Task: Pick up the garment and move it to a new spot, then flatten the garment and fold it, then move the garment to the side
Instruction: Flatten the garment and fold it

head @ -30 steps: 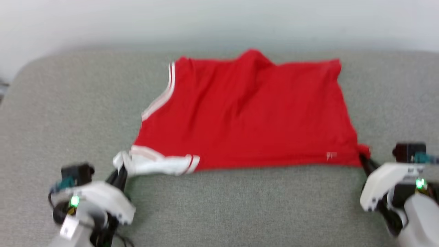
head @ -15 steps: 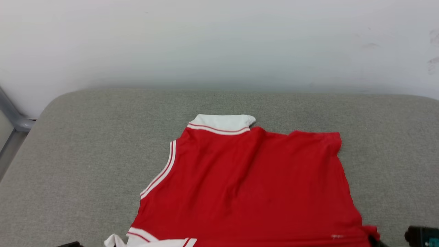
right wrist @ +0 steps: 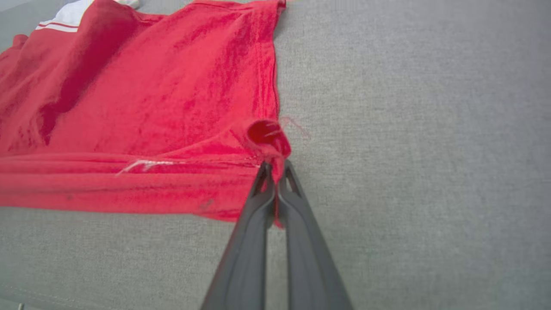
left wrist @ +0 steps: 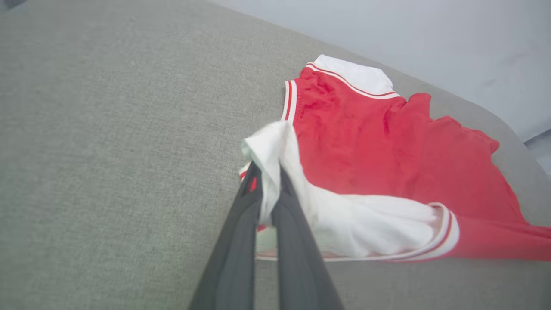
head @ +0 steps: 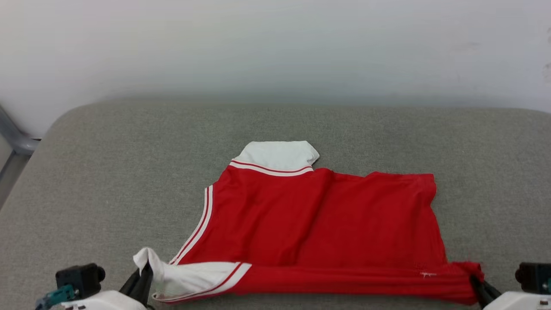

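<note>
Clamping the near edge of the red jersey (head: 327,224) spread on the grey cushion (head: 107,181), the left gripper (left wrist: 267,172) on its white sleeve (head: 193,277) and the right gripper (right wrist: 275,168) on its hem corner (right wrist: 267,135) risk thin pinches slipping under tension, collapsing the fold.

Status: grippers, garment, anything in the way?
Left gripper shut on white sleeve. Right gripper shut on red corner. Garment spread on grey cushion, near edge stretched between them. No obstacle seen.
</note>
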Robot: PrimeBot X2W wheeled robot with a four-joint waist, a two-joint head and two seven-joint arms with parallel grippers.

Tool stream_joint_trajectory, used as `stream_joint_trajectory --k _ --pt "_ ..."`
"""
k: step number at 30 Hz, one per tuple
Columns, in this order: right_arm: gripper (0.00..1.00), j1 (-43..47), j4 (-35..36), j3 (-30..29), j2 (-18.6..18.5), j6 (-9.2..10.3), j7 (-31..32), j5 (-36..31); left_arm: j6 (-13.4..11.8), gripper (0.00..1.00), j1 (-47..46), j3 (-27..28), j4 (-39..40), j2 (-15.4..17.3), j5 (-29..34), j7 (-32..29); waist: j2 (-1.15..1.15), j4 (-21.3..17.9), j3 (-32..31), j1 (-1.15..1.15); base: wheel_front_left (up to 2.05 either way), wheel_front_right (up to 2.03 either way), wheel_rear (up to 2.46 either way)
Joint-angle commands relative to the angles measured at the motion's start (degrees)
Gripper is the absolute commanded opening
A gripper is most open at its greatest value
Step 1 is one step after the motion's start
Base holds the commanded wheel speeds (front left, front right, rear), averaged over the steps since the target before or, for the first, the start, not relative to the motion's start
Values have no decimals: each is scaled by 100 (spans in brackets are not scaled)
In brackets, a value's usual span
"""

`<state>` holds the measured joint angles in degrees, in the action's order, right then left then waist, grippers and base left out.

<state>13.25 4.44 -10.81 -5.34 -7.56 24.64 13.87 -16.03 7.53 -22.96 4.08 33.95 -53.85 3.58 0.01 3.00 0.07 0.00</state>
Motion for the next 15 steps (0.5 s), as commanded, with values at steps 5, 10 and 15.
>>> stream_joint_trajectory --k 5,10,15 --pt "0 -713 -38 17 -13 14 165 -243 199 0 -731 -21 -183 -148 137 85 -1 -181 612 0 0 0 0" --pt "0 -1279 -279 74 -5 13 236 -365 461 0 -1329 -102 -585 -382 192 214 -1 -208 1109 0 0 0 0" --pt "0 -1636 -734 243 -13 13 106 -414 770 0 -1777 -267 -1236 -585 135 126 -1 -245 1412 0 0 0 0"
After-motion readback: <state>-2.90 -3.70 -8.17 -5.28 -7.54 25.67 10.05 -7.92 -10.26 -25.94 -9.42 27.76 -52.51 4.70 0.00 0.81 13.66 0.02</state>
